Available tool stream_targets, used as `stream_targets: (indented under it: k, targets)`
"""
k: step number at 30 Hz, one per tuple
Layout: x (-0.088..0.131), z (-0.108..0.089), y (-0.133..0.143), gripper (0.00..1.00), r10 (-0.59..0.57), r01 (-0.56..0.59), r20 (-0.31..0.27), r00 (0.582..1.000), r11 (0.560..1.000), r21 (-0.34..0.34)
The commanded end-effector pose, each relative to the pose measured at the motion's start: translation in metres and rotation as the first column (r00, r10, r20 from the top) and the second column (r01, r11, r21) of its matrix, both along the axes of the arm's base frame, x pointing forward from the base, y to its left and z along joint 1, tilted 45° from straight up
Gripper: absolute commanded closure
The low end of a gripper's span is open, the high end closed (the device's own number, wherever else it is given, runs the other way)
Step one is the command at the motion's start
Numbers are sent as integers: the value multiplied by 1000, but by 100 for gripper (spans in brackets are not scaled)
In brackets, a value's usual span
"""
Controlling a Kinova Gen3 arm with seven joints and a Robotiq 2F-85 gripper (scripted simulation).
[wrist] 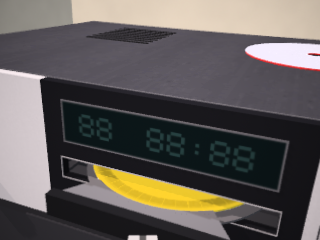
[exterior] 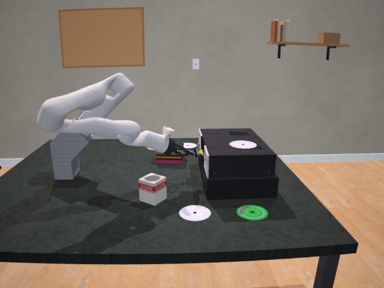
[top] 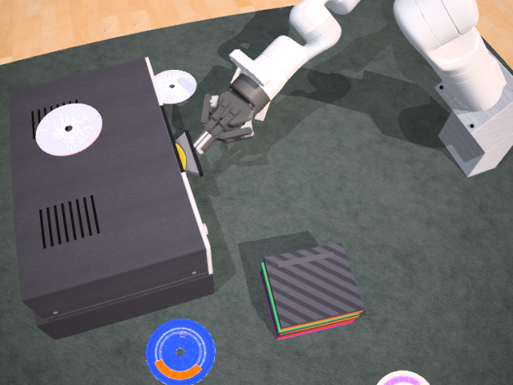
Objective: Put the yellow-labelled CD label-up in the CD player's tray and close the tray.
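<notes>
The CD player (top: 124,174) (exterior: 242,167) (wrist: 175,75) stands upright, its tray (top: 191,160) (wrist: 100,194) pushed mostly in, with a short front part still sticking out of the slot. The yellow-labelled CD (top: 180,156) (exterior: 201,152) (wrist: 170,192) lies in the tray, yellow side up. Only its front part shows; the rest is hidden inside the player, so its seating in the recess cannot be fully seen. My gripper (top: 199,150) (exterior: 194,153) (wrist: 143,237) is shut and empty, its fingertips at the outer side of the tray's front lip.
A white disc (top: 82,136) (exterior: 249,145) (wrist: 280,55) lies on the player's top. A sugar box (exterior: 152,195) stands near the arm. Another white disc (top: 179,95) (exterior: 201,216), a green disc (exterior: 252,217), a blue disc (top: 179,338) and stacked cases (top: 310,285) (exterior: 168,160) are around the player.
</notes>
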State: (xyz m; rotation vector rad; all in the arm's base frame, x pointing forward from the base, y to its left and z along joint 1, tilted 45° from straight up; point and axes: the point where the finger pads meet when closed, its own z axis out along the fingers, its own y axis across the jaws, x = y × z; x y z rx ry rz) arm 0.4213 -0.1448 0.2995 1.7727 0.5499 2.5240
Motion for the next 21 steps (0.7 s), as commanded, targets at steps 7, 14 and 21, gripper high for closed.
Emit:
stream_targets:
  k: [7,14,21]
  targets:
    - [15,13,5,90,15,-15,-1,1000,1000,-7]
    - [17,16,5,90,15,-15,-1,1000,1000,-7]
    - [18,16,5,90,15,-15,-1,1000,1000,-7]
